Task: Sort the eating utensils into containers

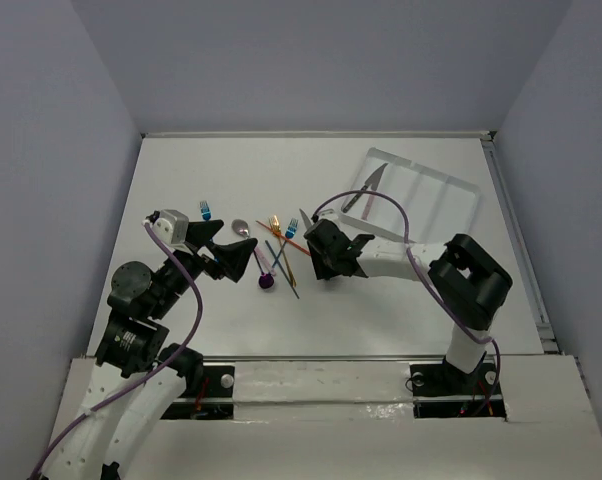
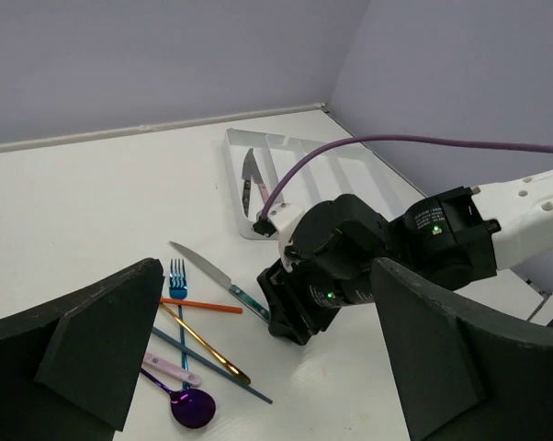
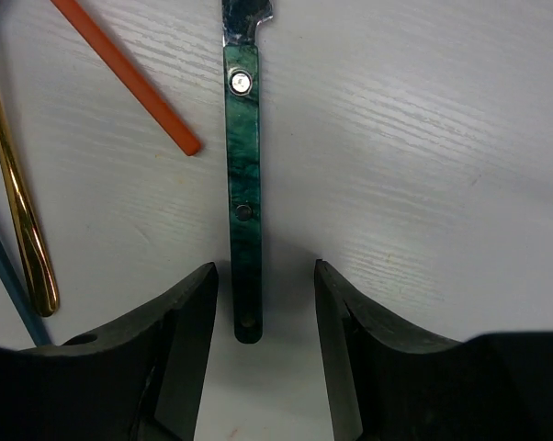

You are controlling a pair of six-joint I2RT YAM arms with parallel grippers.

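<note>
Several utensils lie in a loose pile (image 1: 277, 245) at the table's middle. My right gripper (image 3: 265, 287) is open and low over the table. The teal handle of a silver knife (image 3: 243, 202) lies between its fingers (image 3: 189, 317), and they do not touch it. In the left wrist view that knife (image 2: 206, 269) runs under the right gripper (image 2: 299, 308). My left gripper (image 2: 267, 367) is open wide and empty, just left of the pile in the top view (image 1: 236, 258). The translucent tray (image 1: 436, 200) at the far right holds two knives, one dark-handled and one pink-handled.
A purple spoon (image 2: 192, 407), a pink handle (image 2: 171, 367), a gold utensil (image 2: 203, 347), an orange handle (image 2: 203, 305) and a blue fork (image 2: 177, 274) lie close together. Another blue fork (image 1: 205, 210) and a silver spoon (image 1: 241, 228) lie apart, further left.
</note>
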